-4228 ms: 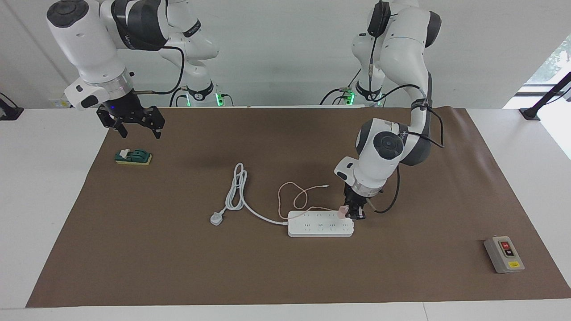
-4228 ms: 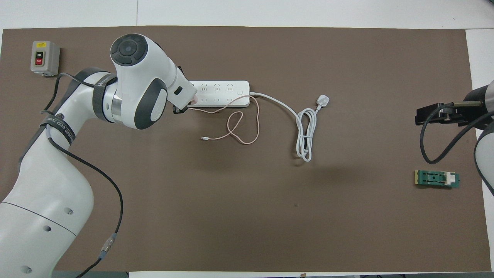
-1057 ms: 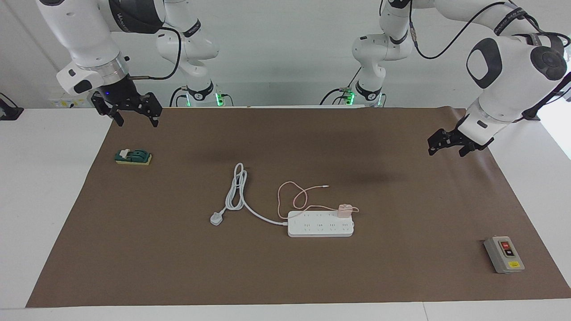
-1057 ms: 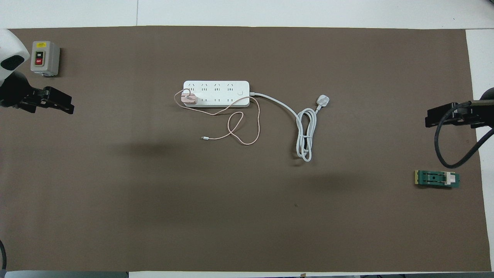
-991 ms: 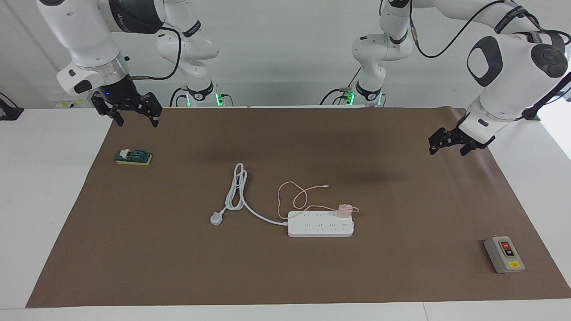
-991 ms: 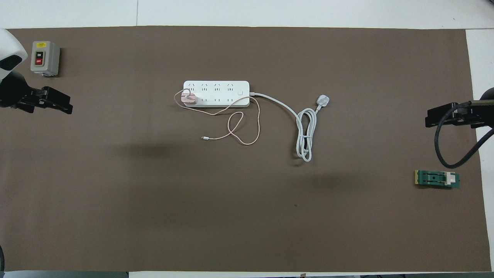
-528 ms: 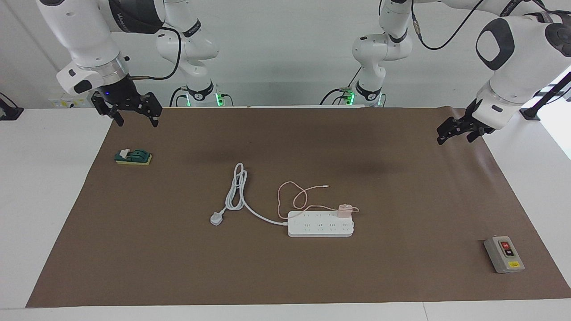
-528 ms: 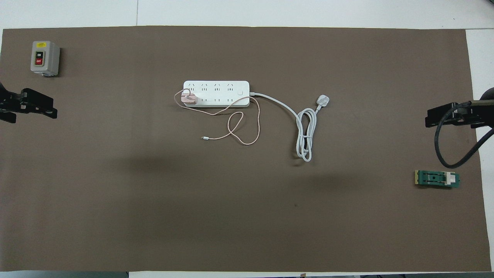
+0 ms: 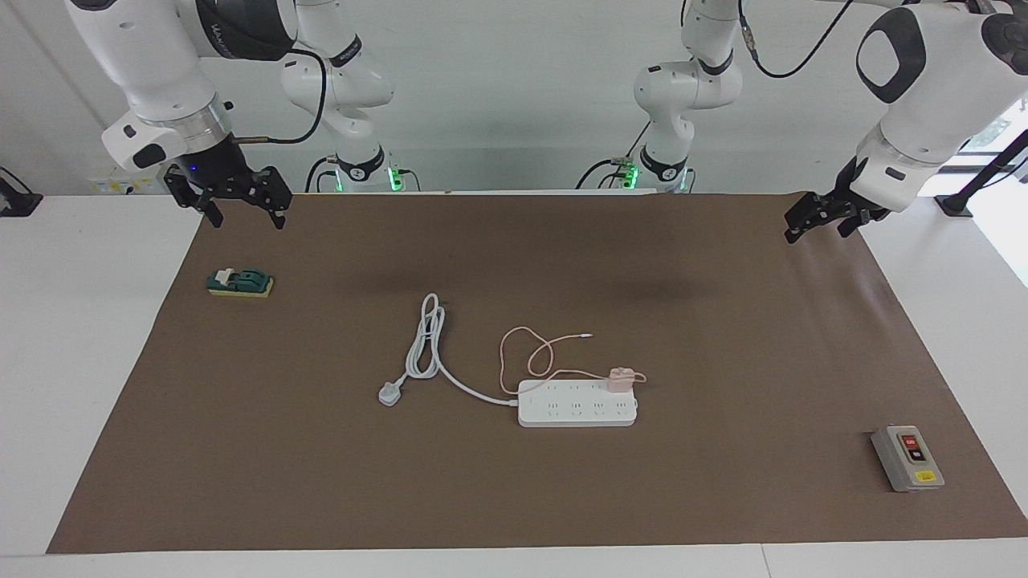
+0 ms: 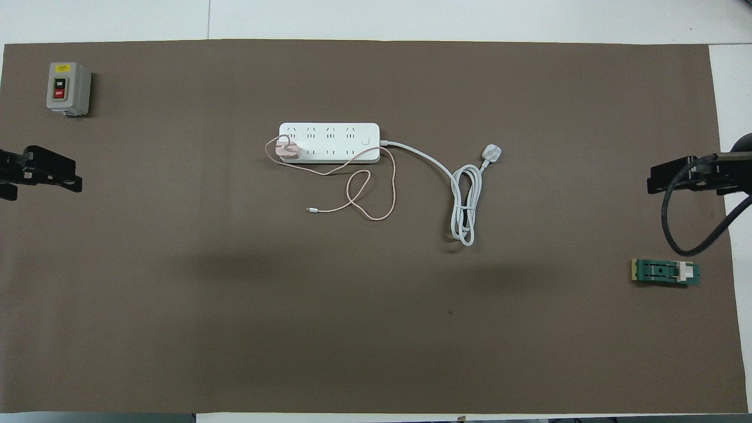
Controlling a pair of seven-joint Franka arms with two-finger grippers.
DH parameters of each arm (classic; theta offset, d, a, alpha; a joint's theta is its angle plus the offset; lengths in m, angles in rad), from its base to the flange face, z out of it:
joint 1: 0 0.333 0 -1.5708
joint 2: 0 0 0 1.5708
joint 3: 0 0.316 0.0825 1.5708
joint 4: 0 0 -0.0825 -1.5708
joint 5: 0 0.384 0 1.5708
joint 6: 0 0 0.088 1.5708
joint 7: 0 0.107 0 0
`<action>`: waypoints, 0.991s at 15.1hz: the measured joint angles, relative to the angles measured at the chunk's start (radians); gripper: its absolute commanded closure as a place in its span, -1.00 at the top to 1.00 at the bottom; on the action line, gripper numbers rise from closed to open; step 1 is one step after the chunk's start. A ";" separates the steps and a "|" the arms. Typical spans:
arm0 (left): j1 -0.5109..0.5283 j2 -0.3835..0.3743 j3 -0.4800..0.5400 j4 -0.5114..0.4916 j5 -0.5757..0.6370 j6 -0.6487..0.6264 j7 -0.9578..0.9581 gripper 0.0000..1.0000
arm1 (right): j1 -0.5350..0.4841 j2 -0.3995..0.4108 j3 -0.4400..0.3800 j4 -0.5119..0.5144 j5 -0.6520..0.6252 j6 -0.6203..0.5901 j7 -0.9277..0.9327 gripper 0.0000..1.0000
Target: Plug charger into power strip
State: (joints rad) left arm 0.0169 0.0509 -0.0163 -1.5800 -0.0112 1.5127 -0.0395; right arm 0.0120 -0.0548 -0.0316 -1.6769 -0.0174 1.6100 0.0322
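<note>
we see the charger [image 9: 619, 380] seated in the power strip [image 9: 577, 410], in the end socket of the row nearer the robots, at the strip's end toward the left arm; its thin pink cable [image 9: 522, 354] loops on the brown mat [image 9: 514, 498] nearer the robots than the strip. both lie well apart from either gripper, out in the middle of the mat. the left gripper [image 9: 824, 218] hangs in the air over the mat's edge at the left arm's end, fingers spread and holding nothing. the right gripper [image 9: 241, 210] hangs over the mat's edge at the right arm's end, also spread and empty, with a small green block [image 9: 240, 282] below it on the mat. the facing view shows both arms in part; the overhead view shows only the grippers' dark tips at its edges, but lays out the strip's two socket rows and the grey switch box [image 10: 69, 89] near the left gripper more plainly. the strip's white cord [image 10: 464, 200] ends in a three-pin plug [image 10: 491, 154] lying loose.
</note>
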 measured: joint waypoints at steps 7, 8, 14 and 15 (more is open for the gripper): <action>-0.001 -0.082 -0.003 -0.114 0.000 0.012 -0.005 1.00 | 0.000 0.000 0.000 0.000 0.000 0.000 0.000 1.00; -0.001 -0.092 -0.003 -0.126 0.000 0.022 -0.005 1.00 | 0.000 0.000 0.000 0.000 0.000 0.000 0.000 1.00; -0.002 -0.083 -0.003 -0.133 -0.001 0.025 -0.006 1.00 | 0.000 0.000 0.000 0.000 0.000 0.000 0.000 1.00; -0.004 -0.083 -0.003 -0.133 -0.001 0.027 -0.007 1.00 | 0.000 0.000 0.000 0.000 0.000 0.000 0.000 1.00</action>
State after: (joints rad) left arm 0.0130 -0.0318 -0.0192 -1.7126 -0.0119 1.5393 -0.0461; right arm 0.0120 -0.0548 -0.0316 -1.6769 -0.0174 1.6100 0.0322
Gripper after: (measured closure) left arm 0.000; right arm 0.000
